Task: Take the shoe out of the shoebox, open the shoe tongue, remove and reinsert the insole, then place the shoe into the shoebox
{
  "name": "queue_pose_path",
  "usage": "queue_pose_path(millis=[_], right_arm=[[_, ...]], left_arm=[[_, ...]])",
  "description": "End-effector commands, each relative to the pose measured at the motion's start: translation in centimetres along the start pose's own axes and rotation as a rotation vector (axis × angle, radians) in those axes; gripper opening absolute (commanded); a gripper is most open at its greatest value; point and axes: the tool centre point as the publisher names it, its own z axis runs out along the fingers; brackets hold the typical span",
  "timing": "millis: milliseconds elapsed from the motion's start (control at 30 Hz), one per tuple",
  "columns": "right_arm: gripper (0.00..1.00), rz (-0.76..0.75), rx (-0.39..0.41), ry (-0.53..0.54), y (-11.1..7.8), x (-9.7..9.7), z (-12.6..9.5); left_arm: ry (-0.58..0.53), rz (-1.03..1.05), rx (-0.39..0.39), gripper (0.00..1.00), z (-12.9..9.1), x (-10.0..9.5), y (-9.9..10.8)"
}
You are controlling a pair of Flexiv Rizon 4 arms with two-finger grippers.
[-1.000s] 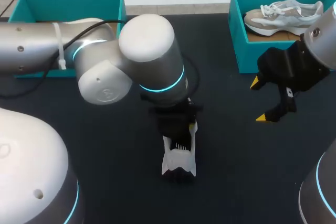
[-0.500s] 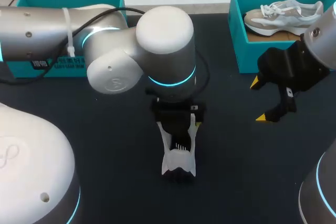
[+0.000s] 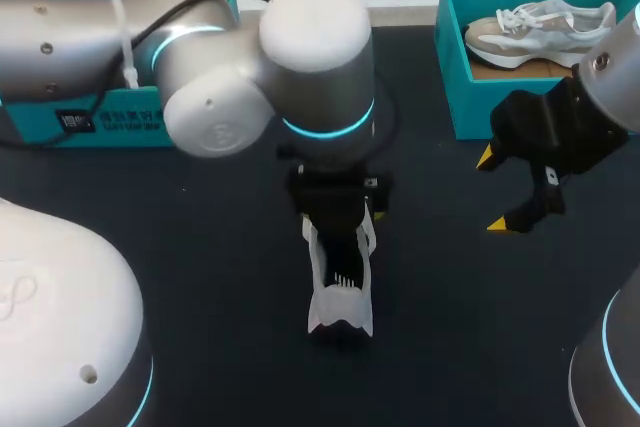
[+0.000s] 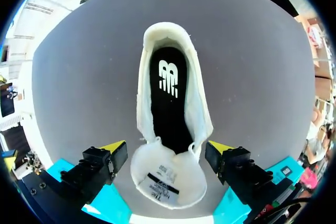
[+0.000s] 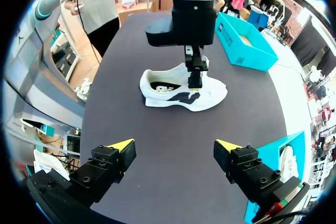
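Note:
A white shoe (image 3: 341,309) lies on its sole in the middle of the dark table, with a black insole (image 4: 168,90) inside it. Its tongue (image 4: 167,184) is folded out toward my left gripper (image 4: 167,148). That gripper hangs open just above the shoe's front, its fingers standing clear on both sides of the tongue. In the head view the left gripper (image 3: 340,232) is mostly hidden under its wrist. From the right wrist view I see the shoe (image 5: 209,94) side-on, with the left gripper (image 5: 193,74) over it. My right gripper (image 3: 497,192) is open and empty, right of the shoe.
A teal shoebox (image 3: 455,67) at the back right holds a second pale shoe (image 3: 540,27). Another teal box (image 3: 60,122) stands at the back left, partly behind my left arm. Dark tabletop (image 3: 450,327) surrounds the shoe.
My left gripper has opened and drawn back a little from the shoe, its arm shifting toward the table's far side. The shoe and the right arm stay put.

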Motion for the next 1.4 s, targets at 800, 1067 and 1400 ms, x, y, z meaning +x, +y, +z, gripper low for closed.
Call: queue_pose_path(millis=[800, 1067, 1400], right_arm=[[1.00, 0.000, 0.002, 0.001, 0.0, -0.1, 0.1], [1.00, 0.000, 0.002, 0.001, 0.0, -0.1, 0.1], [1.00, 0.000, 0.002, 0.001, 0.0, -0.1, 0.1]], left_arm=[[0.009, 0.068, 0.068, 0.36, -1.0, 0.8, 3.6], [-0.010, 0.066, 0.086, 0.29, -1.0, 1.5, 2.6], [-0.041, 0.076, 0.113, 0.46, -1.5, 2.4, 0.0]])
